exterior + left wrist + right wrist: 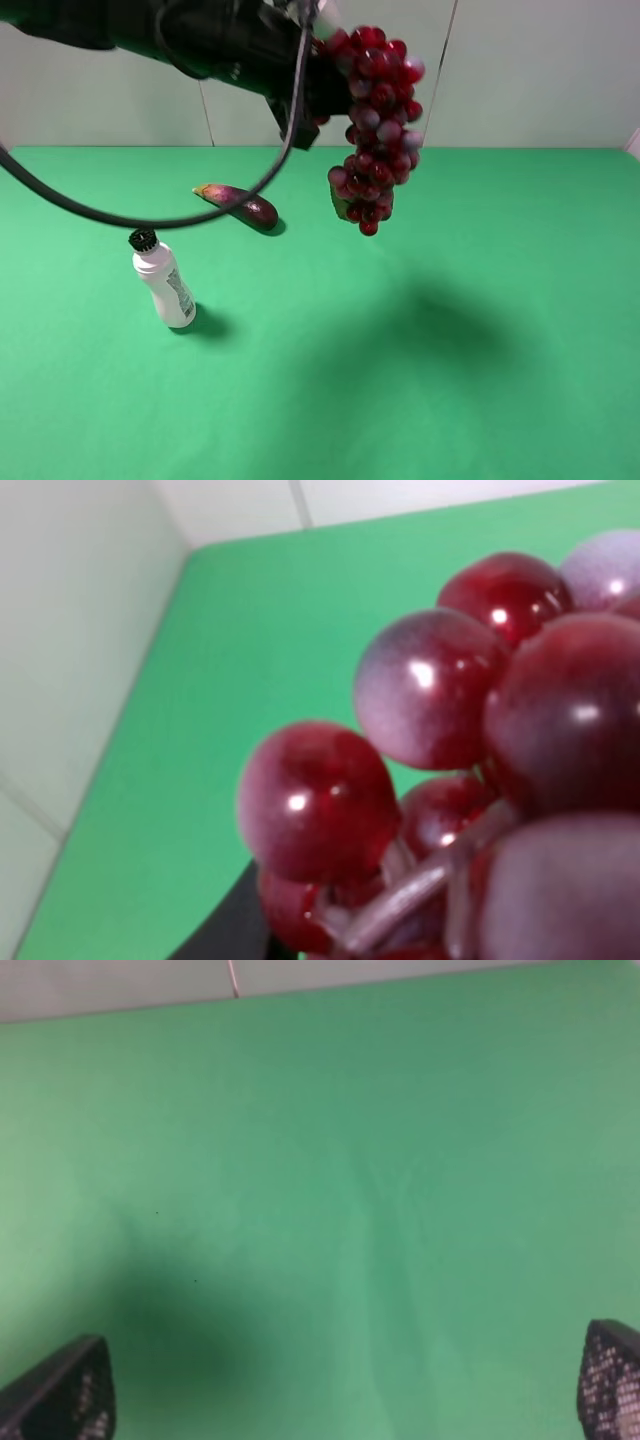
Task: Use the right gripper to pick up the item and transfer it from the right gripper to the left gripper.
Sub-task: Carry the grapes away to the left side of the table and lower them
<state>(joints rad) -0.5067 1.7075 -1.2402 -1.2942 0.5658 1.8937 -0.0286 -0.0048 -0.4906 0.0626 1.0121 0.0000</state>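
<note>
The bunch of grapes point(378, 120) hangs in the air at the top centre of the high view, well above the table point(500, 400). It is a tapering cluster of glossy round berries, dark red with a few frosted purple ones. Close up in the left wrist view the skins shine like plastic, and pale translucent stems point(420, 890) run between them. The left claw point(325, 85) is clamped on the bunch's top, its fingers mostly lost behind the berries and the bulky black arm, which is cut off at the upper left. A thick black cable point(150, 221) loops below it. A dull green scrap at the bunch's lower left may be a leaf; hard to say. The right claw point(335, 1385) gapes wide with nothing in it. Only two black, mesh-textured fingertips point(65, 1395) show, both cropped, over the matte green table. In the left half of the high view a smooth purple eggplant point(245, 207) lies on the table, and a white bottle point(168, 288) with a ribbed black cap point(143, 240) stands there.
</note>
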